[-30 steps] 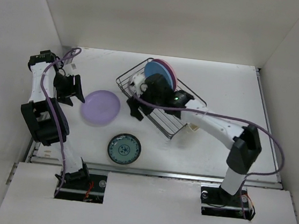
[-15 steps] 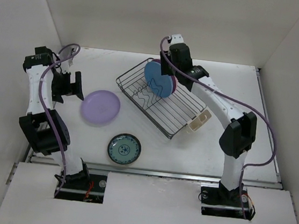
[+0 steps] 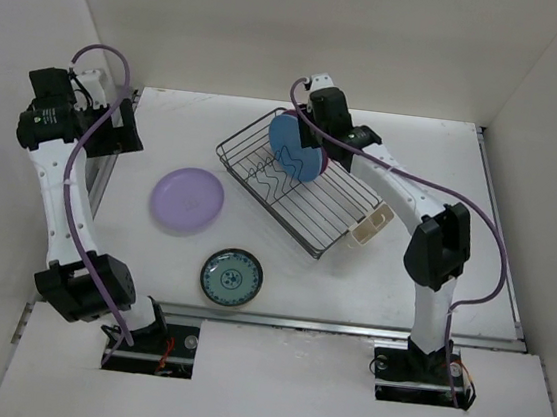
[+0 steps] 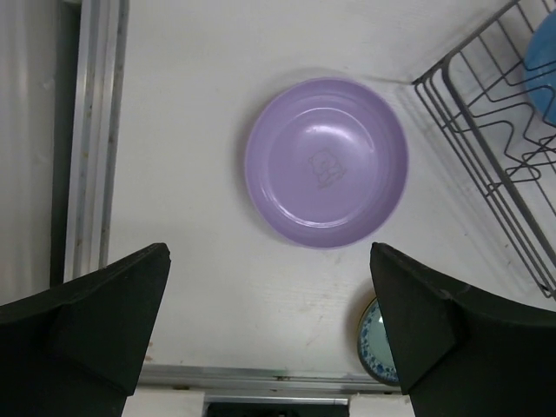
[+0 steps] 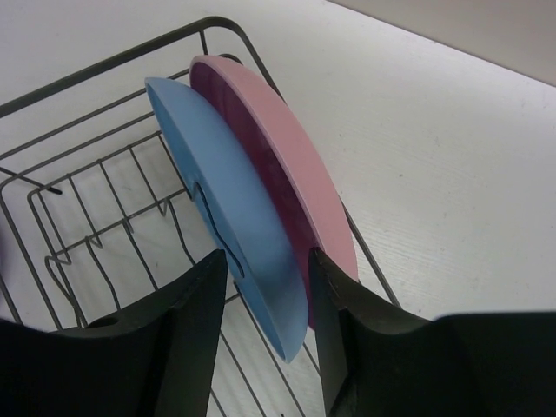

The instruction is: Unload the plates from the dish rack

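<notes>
The black wire dish rack [image 3: 311, 204] [image 5: 82, 217] holds two plates on edge: a light blue plate [image 3: 287, 149] [image 5: 228, 204] and a pink plate [image 3: 315, 161] [image 5: 291, 165] behind it. My right gripper [image 3: 304, 139] [image 5: 268, 261] comes down over them, its jaws narrowed astride the blue plate's rim, one finger between the two plates, a thin gap still showing. A lavender plate [image 3: 188, 200] [image 4: 326, 162] and a small teal-patterned plate [image 3: 231, 277] [image 4: 373, 343] lie flat on the table. My left gripper [image 3: 124, 136] [image 4: 269, 252] hangs high to the left of the lavender plate, wide open with nothing in it.
A cream cutlery cup [image 3: 370, 224] sits at the rack's right end. White walls close in the table on three sides. A metal rail [image 4: 91, 139] runs along the left edge, and another [image 3: 286, 321] along the front.
My left gripper opened wide and rose back from the lavender plate. My right arm swung from the rack's front to above the standing plates, jaws narrowing round the blue one.
</notes>
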